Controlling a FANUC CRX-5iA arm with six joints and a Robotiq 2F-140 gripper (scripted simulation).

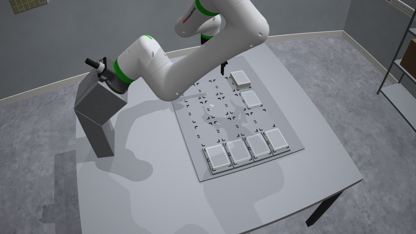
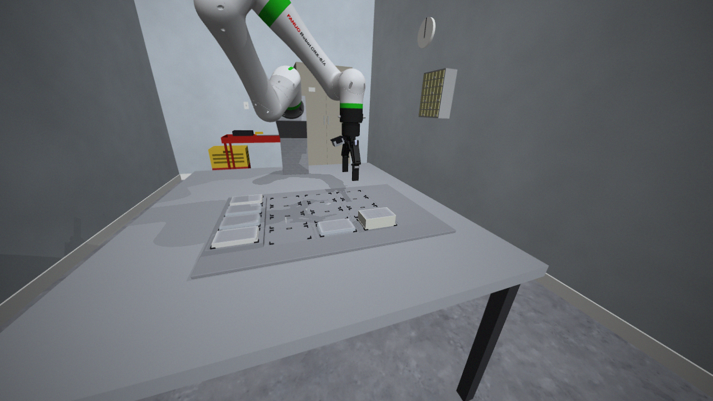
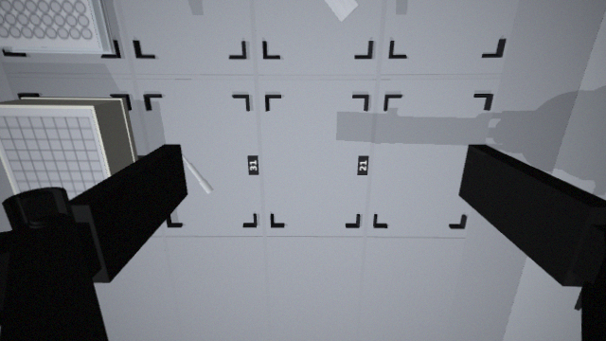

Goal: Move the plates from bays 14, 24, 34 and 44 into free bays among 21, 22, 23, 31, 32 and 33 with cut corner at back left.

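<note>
Four sealed plates lie flat on raised column 4: bay 14 plate (image 1: 217,156) (image 2: 246,200), bay 24 plate (image 1: 238,151) (image 2: 243,209), bay 34 plate (image 1: 257,145) (image 2: 239,220) and bay 44 plate (image 1: 276,139) (image 2: 235,236). Their cut corners are too small to tell. My gripper (image 2: 350,174) (image 3: 322,170) is open and empty, high above column 1. In the wrist view its fingers reach over the sides of bays 31 and 11, with bay 21 (image 3: 312,194) between. The arm hides one finger in the top view. No plate stands in rows 2 and 3, columns 1 to 3.
A tall block (image 1: 240,80) (image 2: 377,219) (image 3: 54,152) stands in bay 41, beside the left finger. A plate (image 1: 251,98) (image 2: 336,226) is in bay 42. White sticks lie in bay 31 (image 3: 202,173) and bay 33 (image 1: 246,125); a white square (image 1: 212,105) (image 3: 342,7) lies in bay 22.
</note>
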